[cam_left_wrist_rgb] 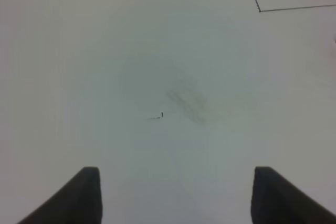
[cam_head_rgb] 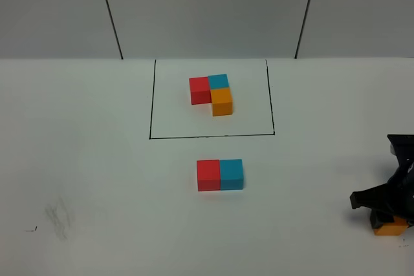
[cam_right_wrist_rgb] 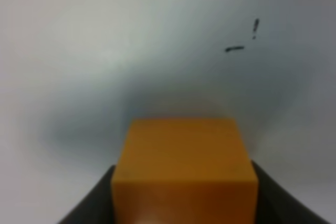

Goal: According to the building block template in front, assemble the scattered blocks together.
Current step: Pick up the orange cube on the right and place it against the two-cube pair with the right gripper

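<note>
The building block template (cam_head_rgb: 212,92) is a red, blue and orange L inside a black outline (cam_head_rgb: 151,101) at the back middle. A loose red cube (cam_head_rgb: 208,174) and a loose light blue cube (cam_head_rgb: 231,174) sit side by side, touching, in front of the outline. The loose orange cube (cam_head_rgb: 390,227) is held above the table at the far right near the front edge, between the fingers of my right gripper (cam_head_rgb: 388,216). In the right wrist view the cube (cam_right_wrist_rgb: 184,166) fills the jaws, with dark fingers (cam_right_wrist_rgb: 92,203) against both its sides. My left gripper (cam_left_wrist_rgb: 176,198) is open over bare table.
The white table (cam_head_rgb: 97,159) has a faint grey smudge (cam_head_rgb: 58,216) at the front left, also in the left wrist view (cam_left_wrist_rgb: 186,100). Small black pen marks (cam_right_wrist_rgb: 236,48) lie beyond the orange cube. A corner of the outline (cam_left_wrist_rgb: 260,10) shows in the left wrist view.
</note>
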